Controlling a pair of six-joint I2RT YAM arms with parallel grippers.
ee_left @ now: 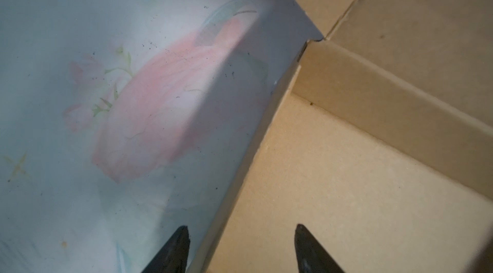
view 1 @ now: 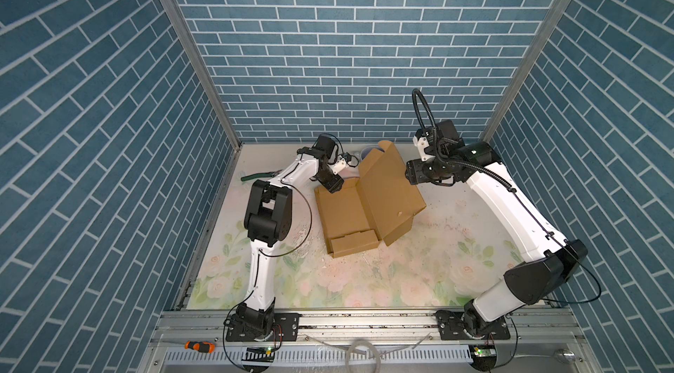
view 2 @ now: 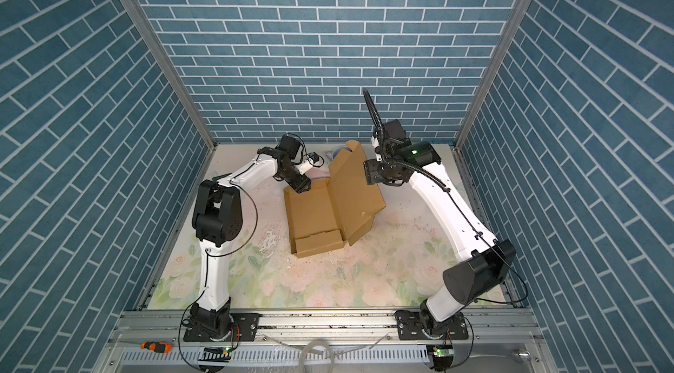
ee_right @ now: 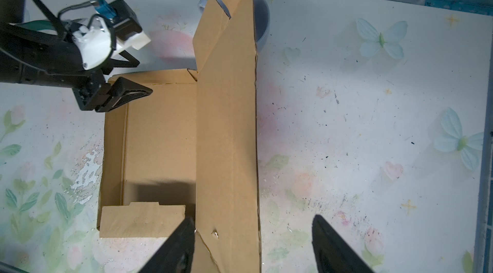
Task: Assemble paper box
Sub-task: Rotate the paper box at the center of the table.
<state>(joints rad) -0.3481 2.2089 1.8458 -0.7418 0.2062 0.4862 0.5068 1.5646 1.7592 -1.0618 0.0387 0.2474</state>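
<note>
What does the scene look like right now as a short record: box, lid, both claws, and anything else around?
box: brown cardboard, base flat on the table, partly assembled
lid: raised and tilted, not closed
left claw: open, straddling a wall at the base's far corner
right claw: open around the lid's outer edge; contact unclear
cup: grey, behind the lid, partly hidden
screwdriver: orange handle, on the front rail
</note>
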